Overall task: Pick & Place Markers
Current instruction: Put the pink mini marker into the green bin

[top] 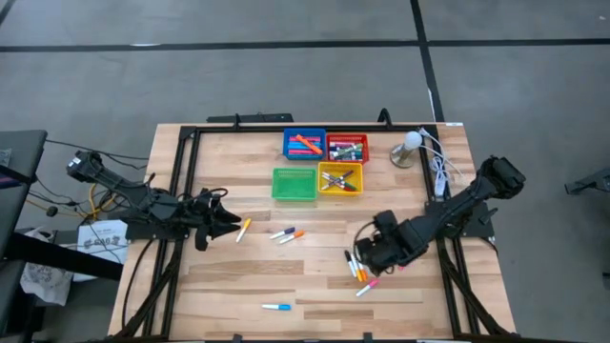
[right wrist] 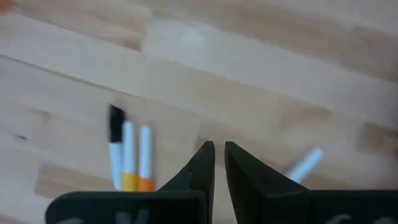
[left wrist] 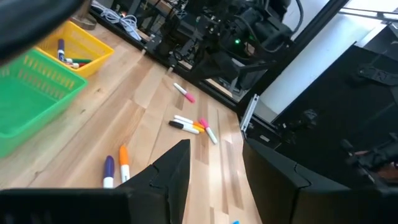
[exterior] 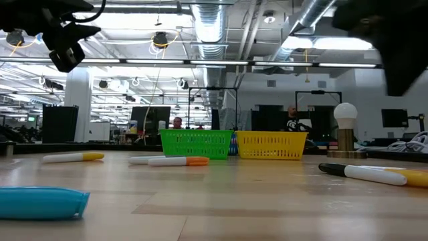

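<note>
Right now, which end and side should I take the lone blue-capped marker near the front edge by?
Grip the blue-capped marker across the middle of its white barrel, coming straight down from above. It lies flat and alone on the table, lengthwise along the front edge, so the fingers should probably straddle it front to back. The left gripper looks about as near as the right gripper.

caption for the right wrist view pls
Right gripper, fingers nearly shut and empty, over bare wood beside three markers.

Pale matt wooden plank table (top: 315,286), glossy plastic mesh-walled trays (top: 294,185), matt black pincer (right wrist: 217,158)
</note>
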